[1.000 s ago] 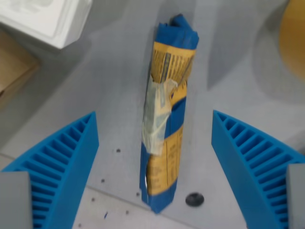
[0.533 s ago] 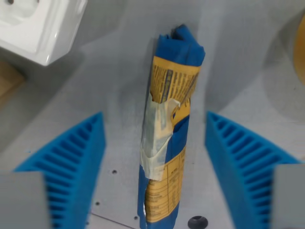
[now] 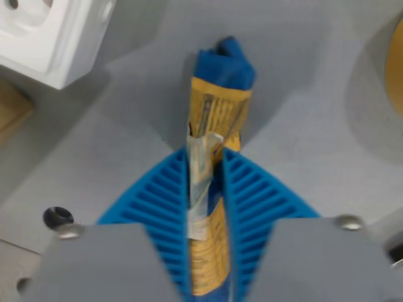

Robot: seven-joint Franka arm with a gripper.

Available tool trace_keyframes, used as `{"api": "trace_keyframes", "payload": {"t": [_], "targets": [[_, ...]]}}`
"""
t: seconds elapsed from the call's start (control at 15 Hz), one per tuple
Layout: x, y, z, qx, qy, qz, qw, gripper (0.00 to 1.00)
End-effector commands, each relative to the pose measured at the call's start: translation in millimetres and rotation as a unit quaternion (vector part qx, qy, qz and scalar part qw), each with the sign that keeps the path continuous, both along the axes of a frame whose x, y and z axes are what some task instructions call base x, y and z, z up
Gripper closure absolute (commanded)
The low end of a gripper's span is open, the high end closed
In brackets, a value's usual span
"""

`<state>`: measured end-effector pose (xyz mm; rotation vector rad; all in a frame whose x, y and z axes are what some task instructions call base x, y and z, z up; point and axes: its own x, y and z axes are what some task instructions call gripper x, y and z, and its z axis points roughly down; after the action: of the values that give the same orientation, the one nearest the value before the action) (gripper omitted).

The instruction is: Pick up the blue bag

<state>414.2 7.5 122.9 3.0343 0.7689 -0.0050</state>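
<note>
Between its ribbed fingers the gripper (image 3: 206,189) pinches the blue bag (image 3: 217,107)

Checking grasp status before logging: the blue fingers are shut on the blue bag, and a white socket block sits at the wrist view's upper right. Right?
Not quite. The gripper is shut on the blue bag, but the wrist view shows the white socket block at its upper left.

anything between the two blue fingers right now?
Yes: the blue bag is pinched between the tool's ribbed fingers, with its taped middle in the gap, per the wrist view.
</note>
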Motion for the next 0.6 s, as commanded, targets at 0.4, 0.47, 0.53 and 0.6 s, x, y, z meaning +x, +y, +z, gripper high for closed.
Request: {"api": "trace_keyframes", "payload": {"t": [0.4,0.47,0.53,0.6], "targets": [[-10.0,-1.4,16.9,-0.014,-0.041,0.01,0.999,1.0],[-11.7,-1.9,21.8,-0.014,-0.039,0.01,0.9991,1.0],[-13.4,-2.3,26.7,-0.014,-0.037,0.009,0.9992,1.0],[-14.1,-2.7,31.7,-0.014,-0.034,0.009,0.9993,1.0]]}}
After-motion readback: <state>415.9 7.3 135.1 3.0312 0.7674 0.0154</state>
